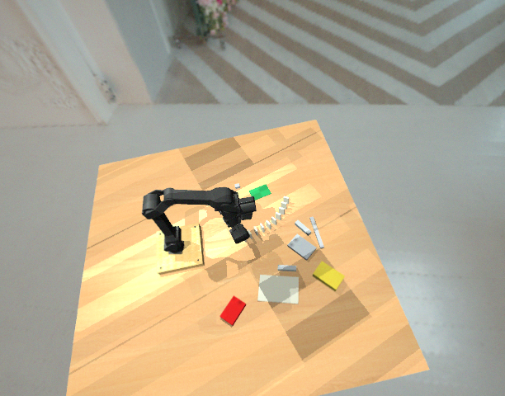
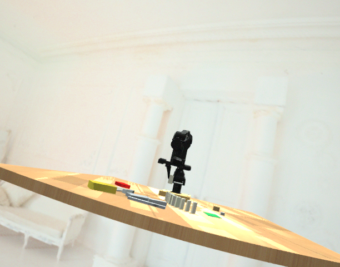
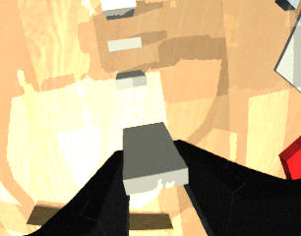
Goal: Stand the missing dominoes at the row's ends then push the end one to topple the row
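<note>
Hand is closed partway on a grey domino, gripped by its narrow side edges; the block stands out past the fingertips and is carried above the worktop, not touching it. In the wrist view the standing row runs straight away from the held piece, nearest member just ahead and apart from it, so the hand sits off the near end of the row with the line of dominoes roughly on its forward axis. The top view agrees: hand just beside the row's near end, towards the arm's base. Judgement: next move is a descent onto the row's line, one row-spacing short of the end piece, held faces parallel to its neighbours. Risk: clipping that end domino.
</note>
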